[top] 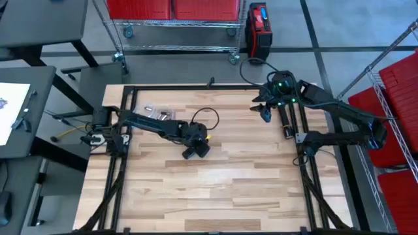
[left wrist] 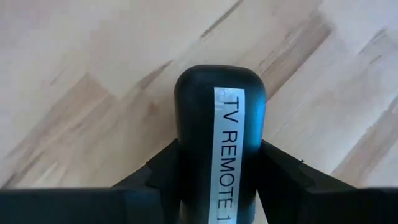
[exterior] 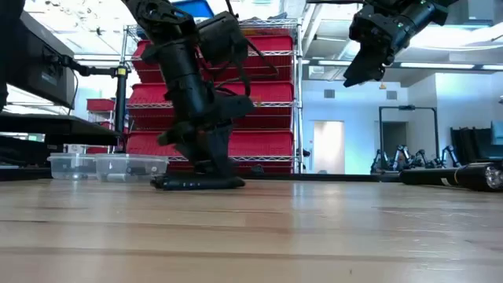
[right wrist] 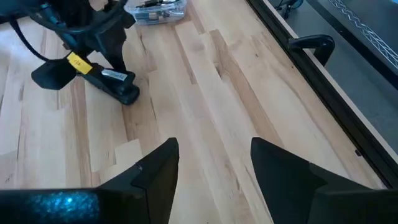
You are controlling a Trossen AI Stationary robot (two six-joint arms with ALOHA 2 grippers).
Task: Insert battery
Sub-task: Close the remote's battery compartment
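A black TV remote [left wrist: 221, 124] with a white "TV REMOTE" label lies flat on the wooden table [top: 228, 189], near its middle. My left gripper [top: 196, 142] stands over the remote and is shut on it. My right gripper [top: 266, 115] hangs open and well above the table near the far right corner, holding nothing; its fingers [right wrist: 158, 165] frame bare wood. From there the remote [right wrist: 118, 87] shows off toward the table's left. No battery shows on its own. Two clear boxes [right wrist: 155, 11] hold small pieces too small to tell. My left gripper pinches the remote's two long sides [left wrist: 181, 163] between its two fingers, which lie across it. The fingers come from above, pointing down. The remote's rounded end [left wrist: 219, 81] sticks out past them. The remote [exterior: 196, 183] rests flat on the table, label side up.
The clear boxes [top: 160, 114] stand at the far left of the table, beyond the left arm. A black cable [top: 208, 116] loops behind the left gripper. A dark cylindrical thing [exterior: 452, 176] lies by the right rail. Bare wood stretches over the near half.
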